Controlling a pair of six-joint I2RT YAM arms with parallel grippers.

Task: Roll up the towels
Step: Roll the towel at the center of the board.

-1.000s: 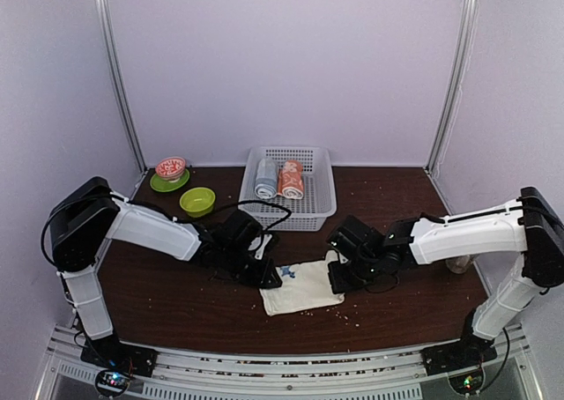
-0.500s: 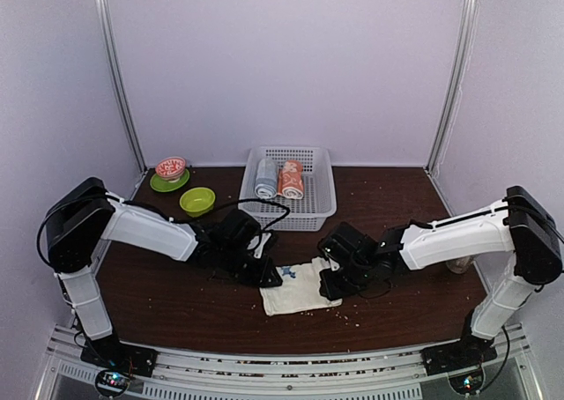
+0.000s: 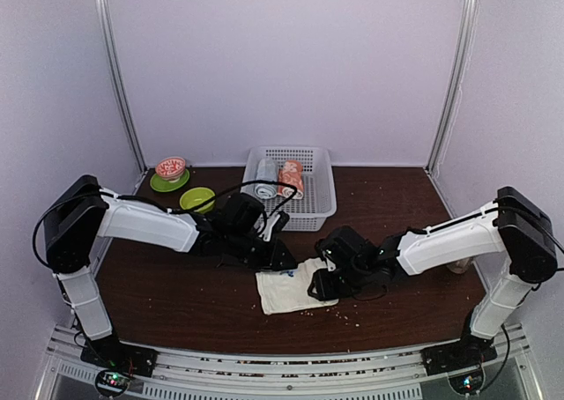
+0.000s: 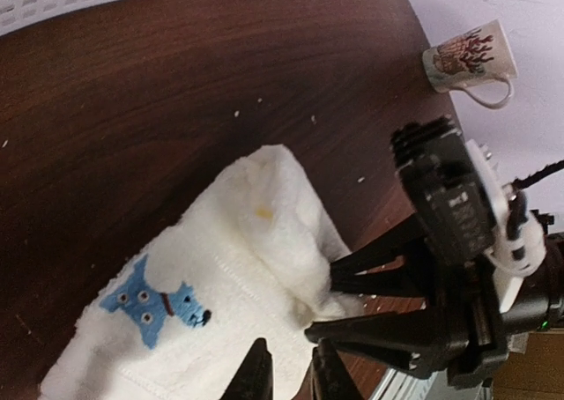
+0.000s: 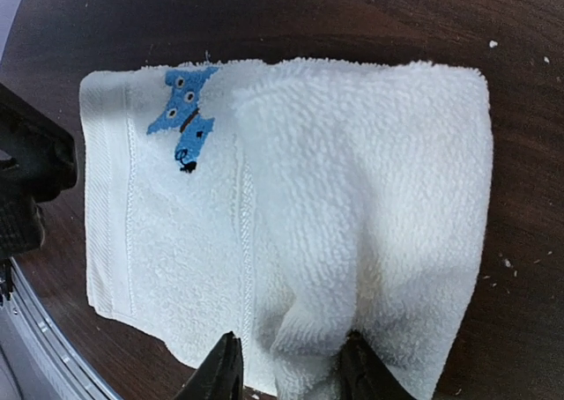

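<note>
We judge the job about half done: the salmon-orange towel (image 3: 291, 181) lies rolled in the basket (image 3: 322, 204), while the cream towel (image 5: 291, 197) lies on the counter (image 3: 176, 303) with only one end turned over. Both arms reach low and inward. The right gripper (image 5: 291, 369) straddles that fold, jaws parted, clamping nothing; the left gripper (image 4: 289, 372) moves nearly closed above the towel, near the middle of its far edge, and we cannot tell whether it pinches cloth

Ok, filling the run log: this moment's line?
cream-white cloth towel: part-folded; right gripper: open astride fold; left gripper: above towel edge, grip unclear
</note>
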